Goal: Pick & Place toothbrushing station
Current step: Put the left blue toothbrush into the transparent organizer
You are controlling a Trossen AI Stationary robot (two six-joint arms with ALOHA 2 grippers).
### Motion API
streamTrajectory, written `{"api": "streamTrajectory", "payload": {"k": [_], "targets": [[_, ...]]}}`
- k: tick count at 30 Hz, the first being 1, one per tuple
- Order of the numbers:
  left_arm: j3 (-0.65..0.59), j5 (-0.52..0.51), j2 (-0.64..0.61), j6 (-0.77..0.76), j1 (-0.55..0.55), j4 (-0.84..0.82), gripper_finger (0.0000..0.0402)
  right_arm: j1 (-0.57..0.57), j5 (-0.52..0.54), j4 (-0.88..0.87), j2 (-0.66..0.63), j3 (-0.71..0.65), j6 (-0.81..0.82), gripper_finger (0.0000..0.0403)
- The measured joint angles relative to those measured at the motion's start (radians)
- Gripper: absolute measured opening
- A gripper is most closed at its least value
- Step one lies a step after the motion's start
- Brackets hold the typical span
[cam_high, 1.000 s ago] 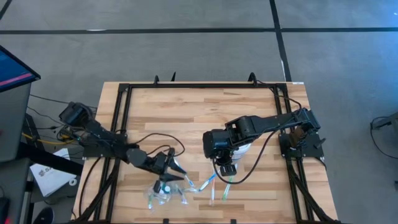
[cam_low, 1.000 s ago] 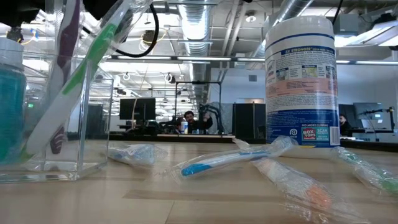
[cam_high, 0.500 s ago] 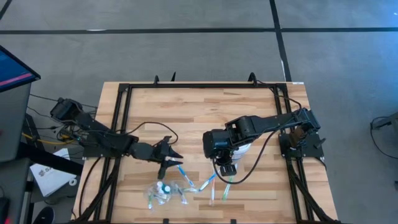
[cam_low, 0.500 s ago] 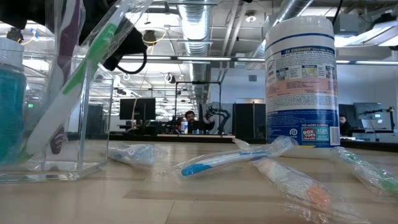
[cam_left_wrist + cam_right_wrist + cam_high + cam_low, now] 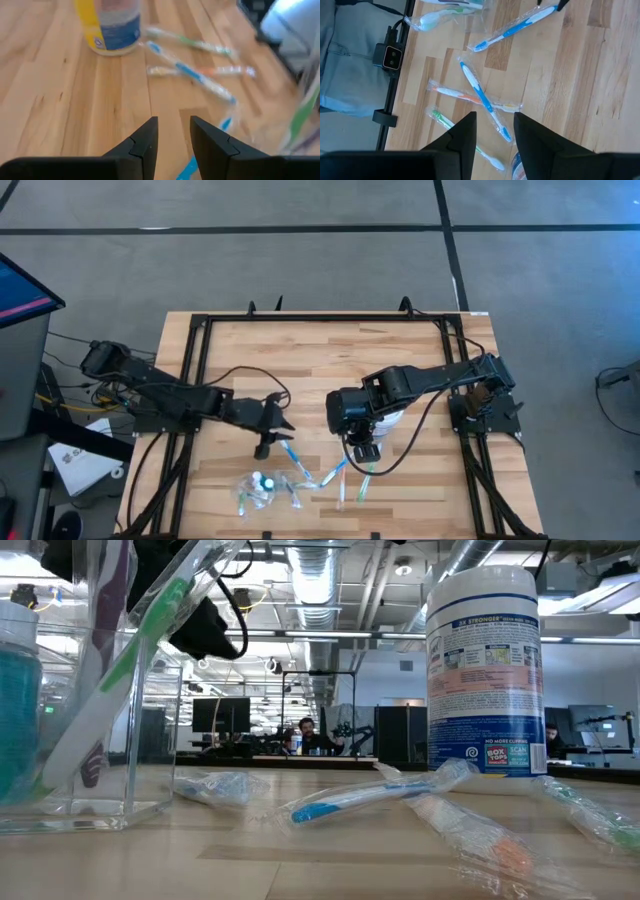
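High view: the left end effector [image 5: 270, 435] hangs over the wooden desk [image 5: 300, 360] left of centre, with nothing in its fingers. Just below its tips lies a blue toothbrush [image 5: 293, 457], and nearer the front edge sits a clear holder [image 5: 262, 488]. The right end effector [image 5: 362, 450] hangs near the middle of the desk beside a white wipes canister [image 5: 390, 420], over a few wrapped toothbrushes [image 5: 352, 478].

Low view: the clear holder [image 5: 95, 690] stands close on the left with a green toothbrush [image 5: 150, 635] leaning inside it and a blue bottle [image 5: 18, 710] at the picture's edge. A wrapped blue toothbrush [image 5: 350, 802], an orange toothbrush [image 5: 470, 835] and a green wrapped toothbrush [image 5: 590, 812] lie flat on the desk in front of the wipes canister [image 5: 484, 670]. A person shows far off in the room behind.

Left wrist view: the left end effector [image 5: 172, 137] has a narrow gap between its fingers and holds nothing; the desk shows through the gap.

Right wrist view: the right end effector [image 5: 492, 132] also stands narrowly parted and empty, above crossed blue and orange toothbrushes.
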Motion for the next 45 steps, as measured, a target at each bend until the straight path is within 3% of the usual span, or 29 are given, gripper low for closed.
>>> {"api": "streamTrajectory", "payload": {"k": [7, 20, 45], "targets": [[-0.001, 0.027, 0.018, 0.064, -0.005, -0.019, 0.0108, 0.000, 0.000, -0.003, 0.000, 0.000, 0.000, 0.0122], [0.001, 0.026, 0.168, 0.117, -0.005, -0.046, 0.0108, 0.000, 0.000, 0.004, 0.000, 0.000, -0.009, 0.0122], [0.001, 0.024, 0.172, 0.165, -0.021, -0.131, 0.0108, 0.000, 0.000, 0.004, 0.000, 0.000, -0.008, 0.0122]]}}
